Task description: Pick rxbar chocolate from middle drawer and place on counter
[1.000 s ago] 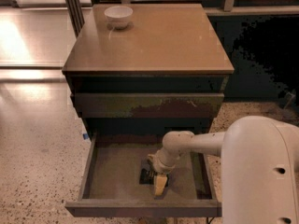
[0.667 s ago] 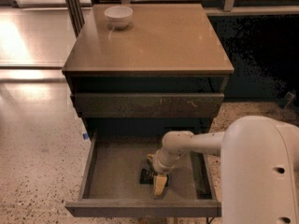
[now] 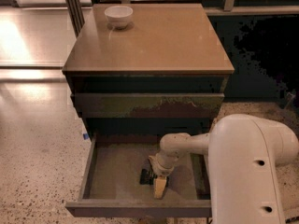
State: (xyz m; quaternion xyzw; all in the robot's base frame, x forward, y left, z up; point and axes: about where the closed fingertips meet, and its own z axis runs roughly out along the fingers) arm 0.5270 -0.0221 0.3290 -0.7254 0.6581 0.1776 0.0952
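Presently the middle drawer (image 3: 112,178) stands pulled out at the bottom of the cabinet, below the scuffed drawer front (image 3: 149,105). The white arm (image 3: 187,143) reaches down into it from the right. The pincer (image 3: 156,182) sits low over the drawer floor, a little right of centre and nearer the front panel than the back. Whether it is open, closed or already holding something cannot be told from this view. The rxbar chocolate (image 3: 145,176) shows only as a small dark patch at the left side of the pincer, low on the drawer floor or just off it and touching or nearly touching the tool. The rest of the bar is hidden by the wrist and pincer. Progress, as a judgement: the reach into the drawer is made and the grasp is in hand. Lift, carry and set-down are all left. Nothing of the bar has reached the worktop (image 3: 159,45), which carries only a white bowl (image 3: 118,16) at its far left corner, with plenty of bare surface for the bar. Orientation: the bar looks to lie flat, but too little of it shows to fix its long axis. It may run roughly fore-and-aft under the pincer, though I would not swear to that. Which end points where cannot be told.
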